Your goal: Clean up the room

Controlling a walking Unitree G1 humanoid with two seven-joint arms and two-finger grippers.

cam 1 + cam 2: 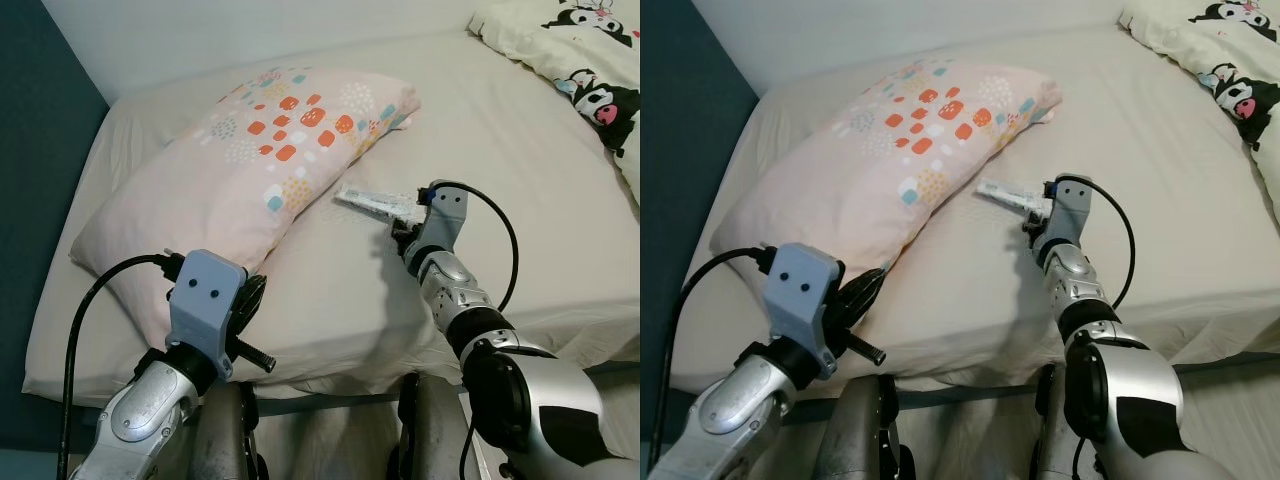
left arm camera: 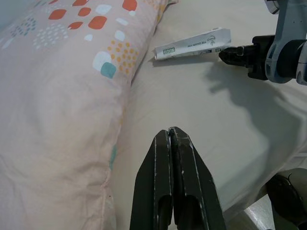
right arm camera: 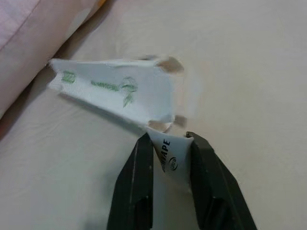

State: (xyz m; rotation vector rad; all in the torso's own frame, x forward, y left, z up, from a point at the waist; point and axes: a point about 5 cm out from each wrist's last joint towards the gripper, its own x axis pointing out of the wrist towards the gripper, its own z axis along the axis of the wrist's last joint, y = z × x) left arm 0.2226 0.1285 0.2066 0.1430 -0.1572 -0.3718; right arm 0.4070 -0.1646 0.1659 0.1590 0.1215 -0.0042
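Right claw is pinching the near end of the crumpled white paper wrapper with green print, which lies on the beige bed sheet just beside the pale pink pillow with orange and teal dots.

The grip looks shallow: only the wrapper's edge sits between the fingers. My advice: confirm the pinch holds, then lift straight up and slow so the thin paper doesn't tear or slip, and steer clear of the pillow edge on the way out.

Left claw is pressed together and holds nothing, hanging near the bed's front edge beside the pillow. It's not needed for this step; leave it parked.

Hard to tell:
- The wrapper's far end is blurred in the right wrist view and the print is unreadable.
- I can't tell if anything is inside the wrapper.
- The white cartoon-print duvet is cut off at the frame edge.
- No bin or other drop-off spot can be made out.
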